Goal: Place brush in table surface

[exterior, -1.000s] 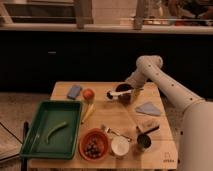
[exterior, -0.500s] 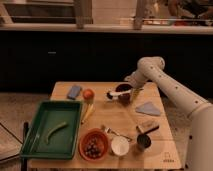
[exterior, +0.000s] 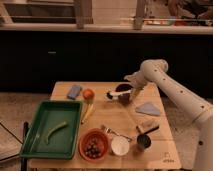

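Note:
The brush has a pale handle and a small dark head. It lies across the left rim of a dark bowl, with the head sticking out to the left above the table surface. My gripper hangs from the white arm at the bowl's right side, close to the handle end of the brush. Whether it touches the brush is hidden by the bowl and the wrist.
A green tray holding a green pod sits front left. A banana, an orange fruit and a blue sponge lie left of the bowl. A blue cloth, fork, red bowl, white cup and dark cup are in front.
The gripper has shifted slightly at the bowl. The brush and the other things stay about where they were.

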### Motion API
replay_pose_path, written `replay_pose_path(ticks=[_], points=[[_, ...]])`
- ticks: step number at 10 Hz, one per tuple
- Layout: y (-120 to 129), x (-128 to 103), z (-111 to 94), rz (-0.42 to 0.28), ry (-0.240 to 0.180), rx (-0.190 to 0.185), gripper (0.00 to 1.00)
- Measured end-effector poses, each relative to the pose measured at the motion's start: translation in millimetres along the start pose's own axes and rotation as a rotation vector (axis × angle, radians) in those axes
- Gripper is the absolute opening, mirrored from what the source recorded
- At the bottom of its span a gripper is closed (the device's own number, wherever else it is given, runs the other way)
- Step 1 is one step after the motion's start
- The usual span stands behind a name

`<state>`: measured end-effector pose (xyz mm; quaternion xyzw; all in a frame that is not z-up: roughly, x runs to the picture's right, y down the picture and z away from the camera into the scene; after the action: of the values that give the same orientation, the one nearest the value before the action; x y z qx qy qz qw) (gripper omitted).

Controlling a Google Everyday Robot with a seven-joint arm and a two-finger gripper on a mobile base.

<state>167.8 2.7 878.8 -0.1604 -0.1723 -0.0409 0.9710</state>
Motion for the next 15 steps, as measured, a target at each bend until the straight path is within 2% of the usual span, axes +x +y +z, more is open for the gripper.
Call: replay_pose_path(ticks=[4, 8, 11, 15], points=[[-9, -4, 7, -0.011, -0.002, 0.042, 0.80], [-18, 0, 17, 0.015, -0.008, 0.071, 0.80], [-18, 6, 28, 0.039, -0.017, 0.079, 0.80], [-16, 6, 42, 0.039, -0.037, 0.068, 0.80]])
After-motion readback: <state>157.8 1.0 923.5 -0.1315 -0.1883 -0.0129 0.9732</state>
